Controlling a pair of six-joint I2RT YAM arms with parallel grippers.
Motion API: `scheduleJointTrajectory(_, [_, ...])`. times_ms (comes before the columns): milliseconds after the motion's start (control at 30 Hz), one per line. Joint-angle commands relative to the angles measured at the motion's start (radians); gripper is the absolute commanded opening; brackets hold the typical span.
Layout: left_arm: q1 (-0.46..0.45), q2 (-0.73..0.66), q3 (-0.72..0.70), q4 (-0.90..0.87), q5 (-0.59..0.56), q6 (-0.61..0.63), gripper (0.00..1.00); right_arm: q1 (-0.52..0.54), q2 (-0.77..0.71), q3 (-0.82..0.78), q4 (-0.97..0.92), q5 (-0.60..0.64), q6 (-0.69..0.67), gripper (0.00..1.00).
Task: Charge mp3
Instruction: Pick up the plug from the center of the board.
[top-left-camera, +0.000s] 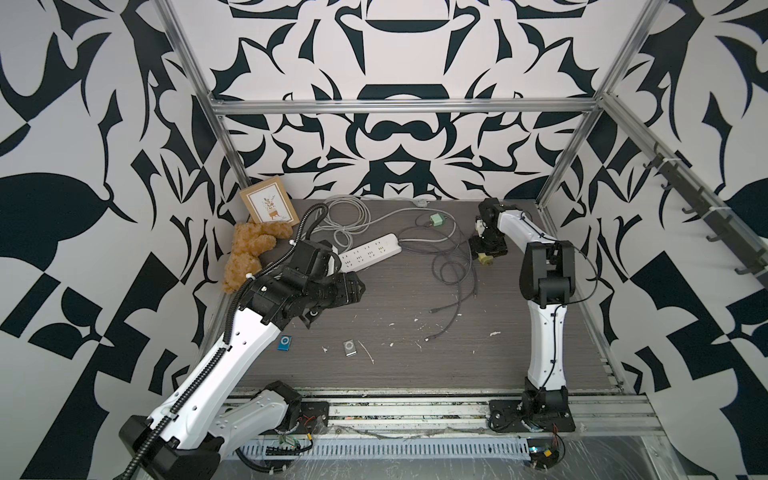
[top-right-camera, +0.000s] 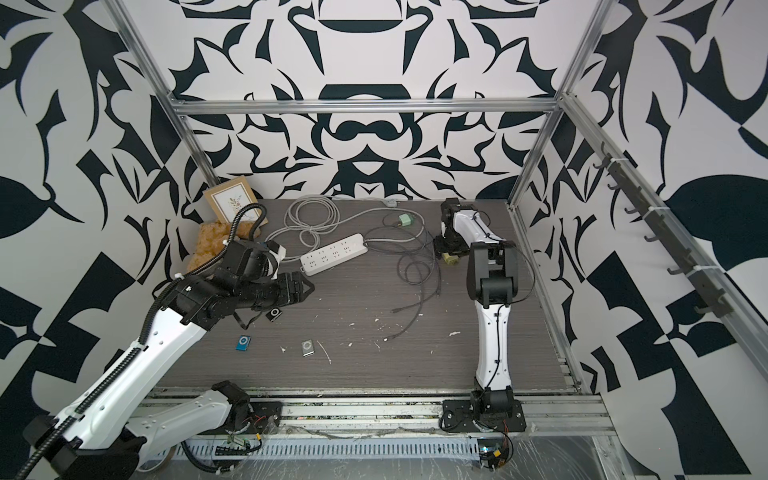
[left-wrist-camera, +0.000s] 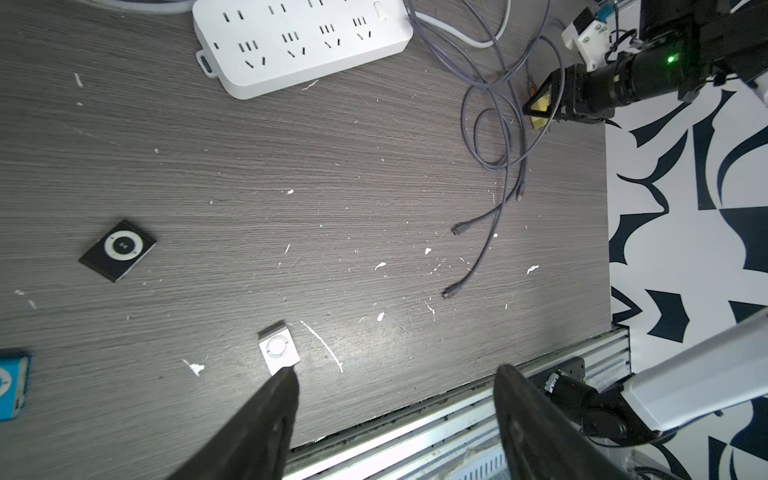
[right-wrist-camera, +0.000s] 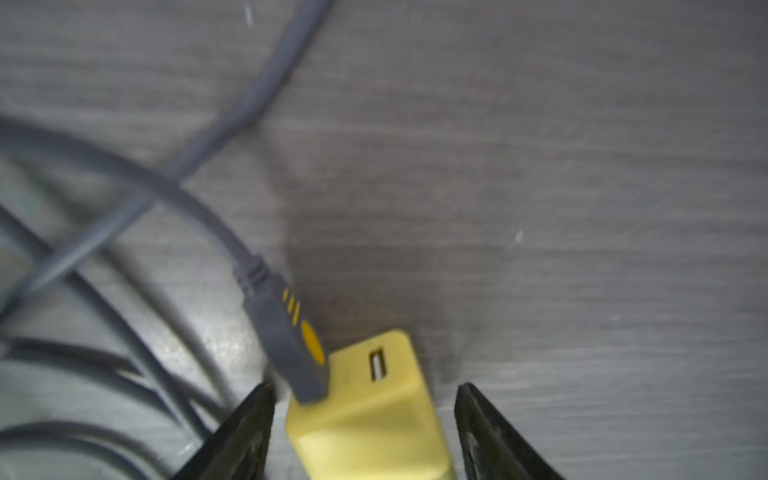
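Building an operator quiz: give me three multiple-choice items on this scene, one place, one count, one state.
1. Where is the yellow charger? A) between the jaws of the right gripper B) on the power strip C) beside the teddy bear
2. How many mp3 players lie on the table? A) two B) three C) four
3. The left gripper is: A) shut, empty B) open, empty C) shut on a player
Answers: 1A, the jaws flank it; 2B, black player, blue player, silver player; 3B, jaws apart, nothing between.
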Motion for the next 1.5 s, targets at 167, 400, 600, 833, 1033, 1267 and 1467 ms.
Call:
scheduleJointTrajectory(167, [0.001, 0.005, 0.056, -0.066, -0.019, 0.046, 0.78, -0.008, 0.034, 0.113, -0.112, 0.004, -0.053, 0.36])
scheduleJointTrajectory(400, [0.000, 0.041, 0.028, 0.097, 0.068, 0.037, 0.78, -0.061, -0.262, -0.015, -0.090, -0.043, 0.096, 0.17])
scheduleJointTrajectory(600, [-0.085, 0.162, 0.064, 0.401, 0.085, 0.079, 0.80, -0.072, -0.635, -0.097, -0.024, -0.161, 0.315, 0.13])
scheduleJointTrajectory(833, [-0.205, 0.405, 0.297, 0.633, 0.156, 0.250, 0.83, -0.050, -0.857, -0.145, 0.161, -0.438, 0.552, 0.10])
scheduleJointTrajectory(1033, [-0.257, 0.536, 0.423, 0.817, 0.190, 0.353, 0.91, 0.062, -0.874, -0.070, 0.194, -0.482, 0.639, 0.09])
scheduleJointTrajectory(1267, [-0.252, 0.702, 0.629, 0.740, 0.182, 0.313, 0.95, 0.165, -0.852, -0.022, 0.170, -0.470, 0.654, 0.09])
scheduleJointTrajectory(1467, [-0.168, 0.828, 0.831, 0.480, 0.099, 0.206, 0.86, 0.175, -0.886, -0.014, 0.177, -0.487, 0.653, 0.08])
